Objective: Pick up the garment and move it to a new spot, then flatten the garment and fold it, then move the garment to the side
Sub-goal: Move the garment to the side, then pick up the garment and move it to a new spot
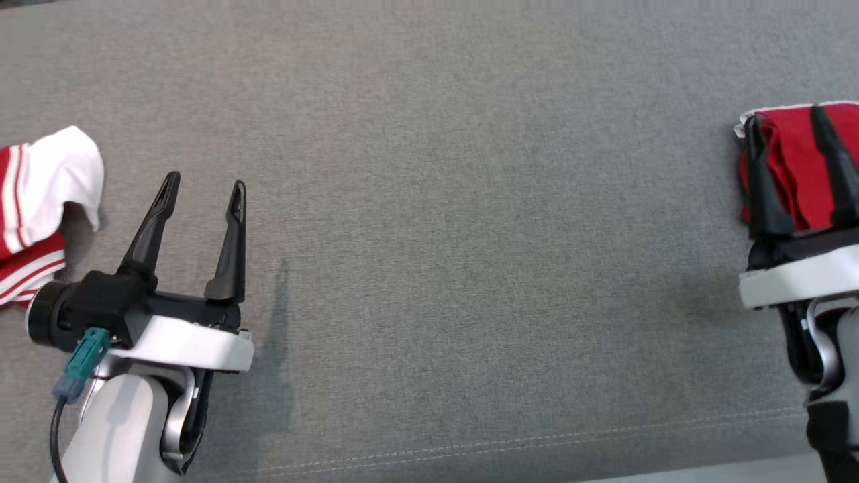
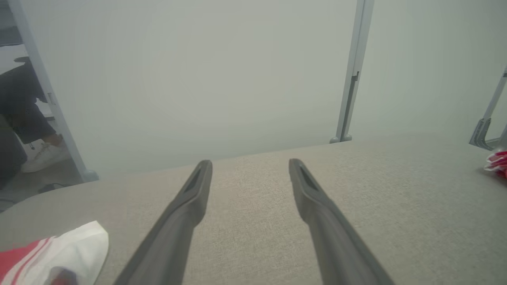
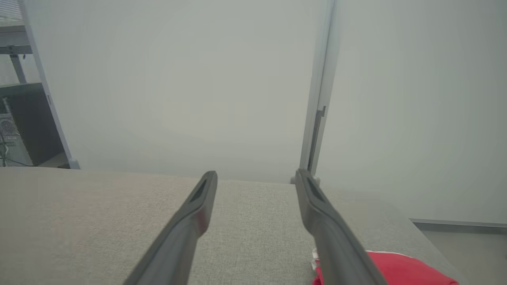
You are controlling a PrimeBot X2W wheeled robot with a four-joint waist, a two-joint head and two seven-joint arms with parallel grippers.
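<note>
A folded red garment (image 1: 795, 161) with a white edge lies at the far right of the grey fabric surface (image 1: 470, 201). My right gripper (image 1: 784, 117) hangs over it, open, both dark fingers spread across the cloth and gripping nothing. In the right wrist view the red garment (image 3: 408, 269) sits low beside the right finger, and the gap of the gripper (image 3: 256, 173) holds only bare fabric. My left gripper (image 1: 205, 181) stands open and empty at the lower left; its wrist view shows the gripper (image 2: 249, 162) above bare surface, with the red garment (image 2: 497, 160) far off.
A crumpled white garment with red stripes (image 1: 47, 181) lies at the left edge, just left of my left gripper, also the striped garment (image 2: 67, 253). A stitched seam (image 1: 537, 439) runs along the near edge. A person's shoe (image 2: 39, 156) and metal posts (image 2: 350, 99) stand beyond the surface.
</note>
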